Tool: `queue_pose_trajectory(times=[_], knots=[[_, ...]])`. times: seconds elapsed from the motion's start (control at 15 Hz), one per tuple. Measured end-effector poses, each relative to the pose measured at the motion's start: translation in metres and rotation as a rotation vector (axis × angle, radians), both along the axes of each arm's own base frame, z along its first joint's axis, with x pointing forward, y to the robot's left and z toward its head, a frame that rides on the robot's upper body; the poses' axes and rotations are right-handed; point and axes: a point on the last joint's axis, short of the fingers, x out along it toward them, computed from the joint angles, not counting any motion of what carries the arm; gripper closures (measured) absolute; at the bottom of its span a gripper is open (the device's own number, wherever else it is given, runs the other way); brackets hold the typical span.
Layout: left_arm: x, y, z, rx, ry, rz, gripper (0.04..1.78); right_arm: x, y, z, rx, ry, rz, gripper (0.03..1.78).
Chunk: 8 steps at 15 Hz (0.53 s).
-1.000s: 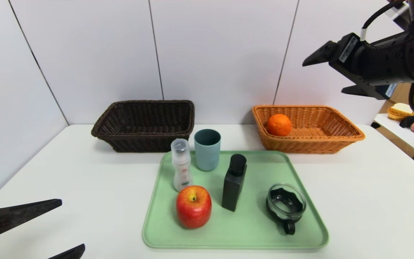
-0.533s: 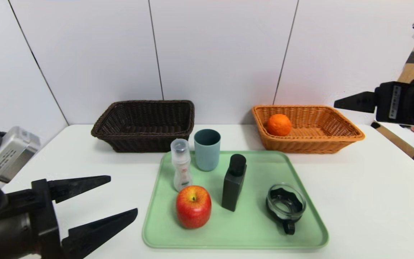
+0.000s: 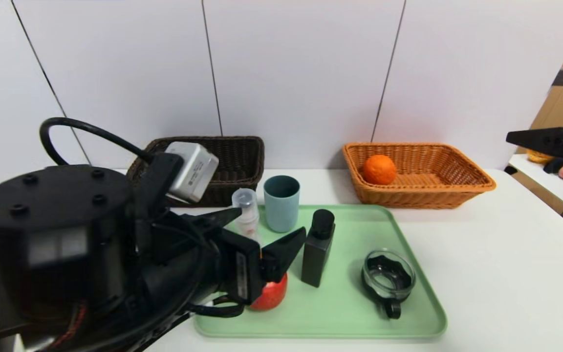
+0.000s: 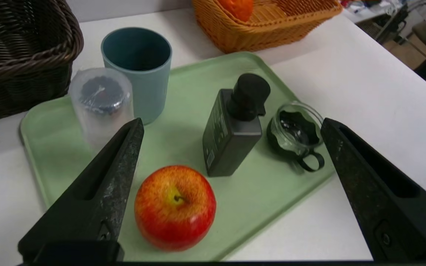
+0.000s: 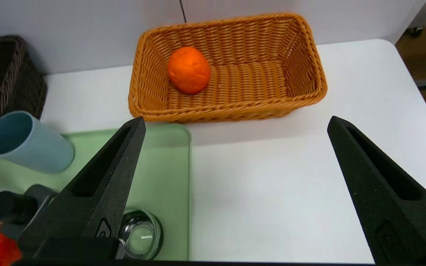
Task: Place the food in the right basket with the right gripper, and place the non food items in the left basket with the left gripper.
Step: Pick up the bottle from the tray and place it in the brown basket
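White tabletop (image 3: pixel 506 254) | woven wicker baskets | smooth green tray (image 3: pixel 355 313)

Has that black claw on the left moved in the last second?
Yes. The left gripper has swung from the table's near-left corner in over the green tray, open, near the apple.

Left gripper (image 3: pixel 267 230): fingers spread, over the green tray (image 3: pixel 340 313), hiding most of the apple (image 3: pixel 272 294).
Right gripper (image 3: pixel 543 139): raised at the right edge.
Orange basket (image 3: pixel 462 188): holds an orange (image 3: pixel 379 169).
Dark basket (image 3: pixel 242 156): behind the left arm.
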Motion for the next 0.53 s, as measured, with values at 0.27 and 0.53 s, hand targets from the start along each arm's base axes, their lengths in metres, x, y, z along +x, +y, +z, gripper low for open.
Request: queue_pose_trajectory(times=[0.27, 0.53], knots=[[-0.008, -0.025, -0.015, 0.036, 0.013, -0.018, 0.13, 0.006, -0.009, -0.003, 0.055, -0.014, -0.023, 0.11], [-0.016, -0.034, -0.021, 0.055, 0.018, -0.024, 0.13, 0.006, -0.013, -0.010, 0.136, 0.006, -0.060, 0.11]])
